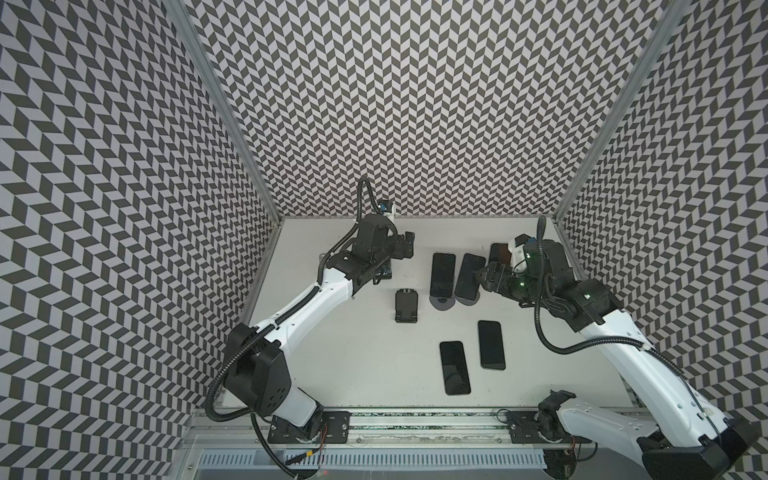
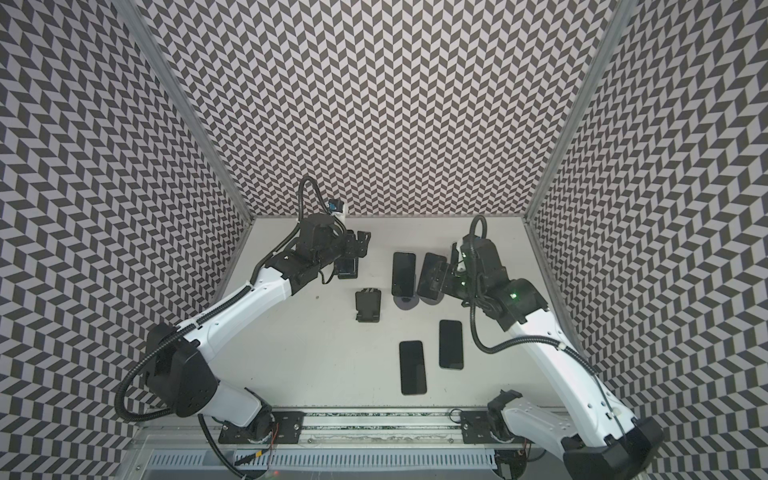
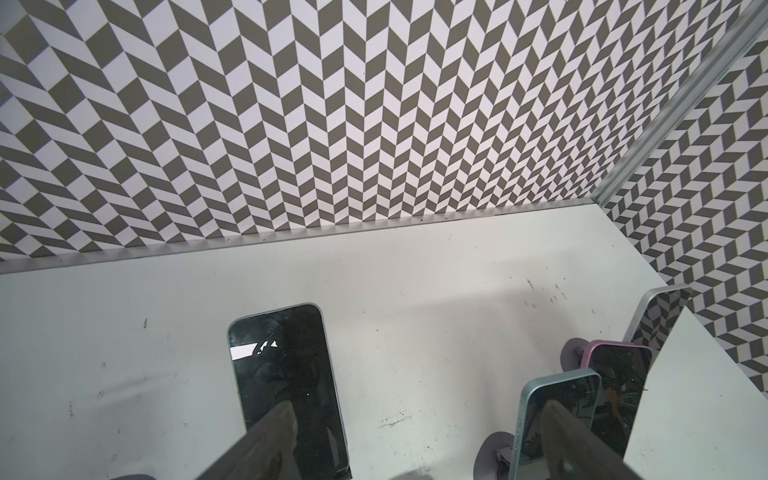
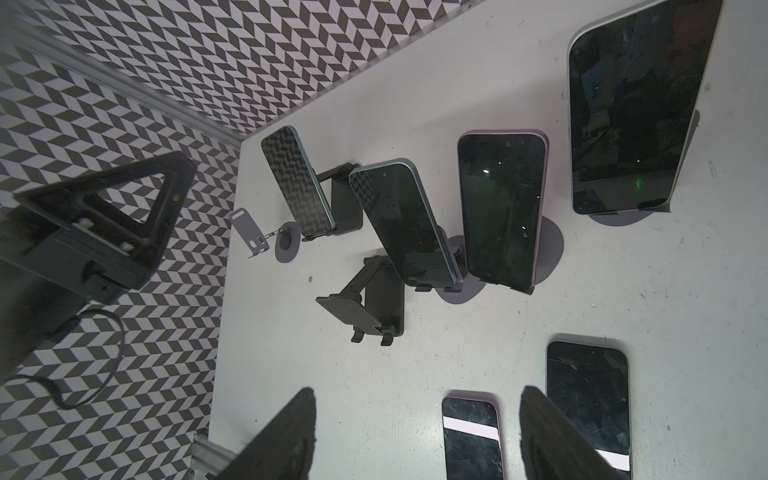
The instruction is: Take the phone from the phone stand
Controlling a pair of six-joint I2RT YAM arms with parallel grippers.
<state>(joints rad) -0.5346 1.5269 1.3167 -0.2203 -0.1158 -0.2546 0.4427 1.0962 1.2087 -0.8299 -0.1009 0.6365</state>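
Observation:
Several dark-screened phones lean on stands along the back of the table. A blue-edged phone (image 3: 282, 365) on a black stand (image 4: 347, 208) sits under my left gripper (image 3: 417, 409), which is open above it with one finger over its screen and grips nothing. To the right stand a blue phone (image 1: 442, 272), a pink phone (image 1: 469, 274) and a larger phone (image 4: 636, 104) on round grey stands. My right gripper (image 4: 417, 392) hovers open and empty, its fingers framing a phone lying flat on the table.
An empty black stand (image 1: 406, 305) sits mid-table and a small empty grey stand (image 4: 249, 232) is near the left wall. Two phones lie flat toward the front (image 1: 455, 368) (image 1: 491, 345). Patterned walls enclose the white table (image 1: 353, 353) on three sides.

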